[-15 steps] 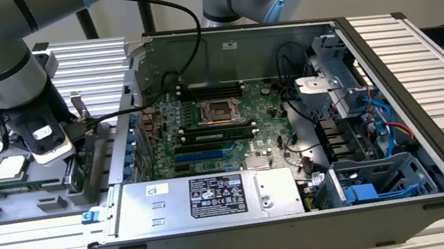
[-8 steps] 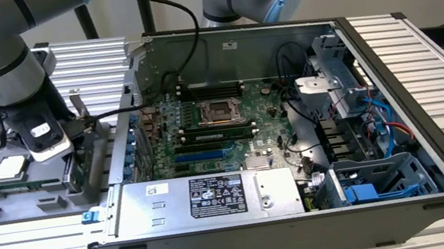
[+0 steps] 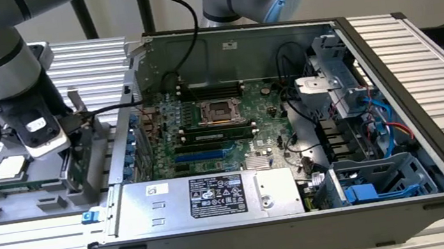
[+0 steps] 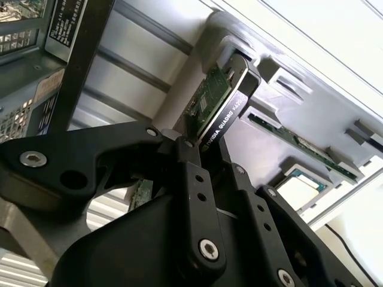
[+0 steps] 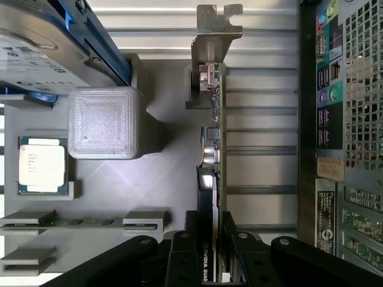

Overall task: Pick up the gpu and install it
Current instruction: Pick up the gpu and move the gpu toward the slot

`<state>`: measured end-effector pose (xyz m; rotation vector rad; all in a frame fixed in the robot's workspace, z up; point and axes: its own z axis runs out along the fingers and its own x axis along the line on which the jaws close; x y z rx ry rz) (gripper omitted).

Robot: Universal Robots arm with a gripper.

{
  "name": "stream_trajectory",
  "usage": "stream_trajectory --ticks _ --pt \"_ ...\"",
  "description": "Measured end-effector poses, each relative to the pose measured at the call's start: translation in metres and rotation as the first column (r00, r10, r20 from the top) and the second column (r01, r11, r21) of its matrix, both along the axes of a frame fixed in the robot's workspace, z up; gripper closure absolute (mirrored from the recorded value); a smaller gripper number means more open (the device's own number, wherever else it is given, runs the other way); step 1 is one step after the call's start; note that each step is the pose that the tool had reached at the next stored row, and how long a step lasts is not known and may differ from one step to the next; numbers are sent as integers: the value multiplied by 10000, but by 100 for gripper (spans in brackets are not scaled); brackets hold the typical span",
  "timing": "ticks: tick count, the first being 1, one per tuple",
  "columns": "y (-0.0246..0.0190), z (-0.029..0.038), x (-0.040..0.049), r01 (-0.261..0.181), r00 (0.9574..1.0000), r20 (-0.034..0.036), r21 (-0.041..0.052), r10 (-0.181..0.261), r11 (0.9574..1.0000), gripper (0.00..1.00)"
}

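Gpu (image 5: 211,140) upright between pincer (image 5: 210,239) jaws

Exterior view overlooks the computer case (image 3: 263,241) from above; both wrist views sit close, sharing the gpu (image 5: 212,137) (image 4: 218,101)

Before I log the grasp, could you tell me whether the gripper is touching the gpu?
Touching: in the first wrist view, the gripper clamps both faces of the gpu with no gap.
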<state>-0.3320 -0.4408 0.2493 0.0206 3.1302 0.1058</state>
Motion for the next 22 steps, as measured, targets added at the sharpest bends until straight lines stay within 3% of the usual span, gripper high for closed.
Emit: stream_trajectory --ticks 11,22 --pt "0 120 0 -1 10000 0 0 1 10000 100" --pt "0 190 1 -1 10000 1 1 1 10000 100"
